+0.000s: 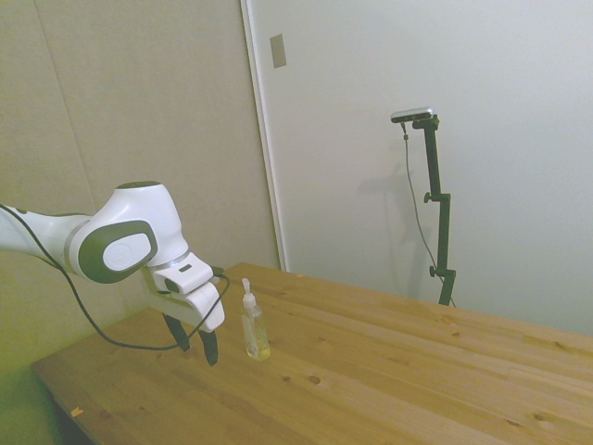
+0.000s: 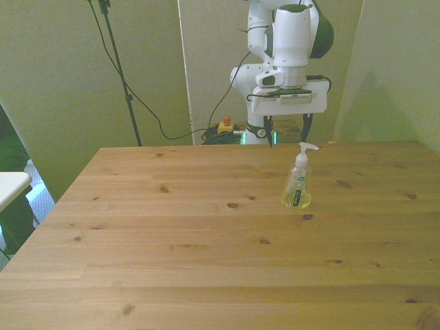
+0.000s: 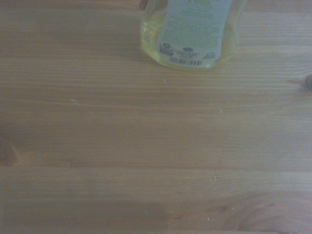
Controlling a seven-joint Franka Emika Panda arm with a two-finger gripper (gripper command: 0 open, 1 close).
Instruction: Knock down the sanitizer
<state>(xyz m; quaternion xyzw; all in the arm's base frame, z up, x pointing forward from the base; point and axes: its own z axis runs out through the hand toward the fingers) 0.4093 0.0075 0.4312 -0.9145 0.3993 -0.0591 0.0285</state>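
Observation:
The sanitizer (image 1: pixel 254 329) (image 2: pixel 298 183) is a small clear bottle with a white pump top and yellowish liquid at its base. It stands upright on the wooden table (image 2: pixel 172 240). My gripper (image 1: pixel 197 354) (image 2: pixel 285 137) is open and holds nothing. It hangs low over the table just behind the bottle, a short gap away and not touching it. In the front view the bottle stands in front of the finger on that view's right. The wrist view shows the bottle's lower part and label (image 3: pixel 190 34) close by.
The bottle is the only thing on the table. Behind the far edge are black cables and a yellow box with a red button (image 2: pixel 225 126). A white surface (image 2: pixel 10 184) sits off the front view's left. Walls stand close behind.

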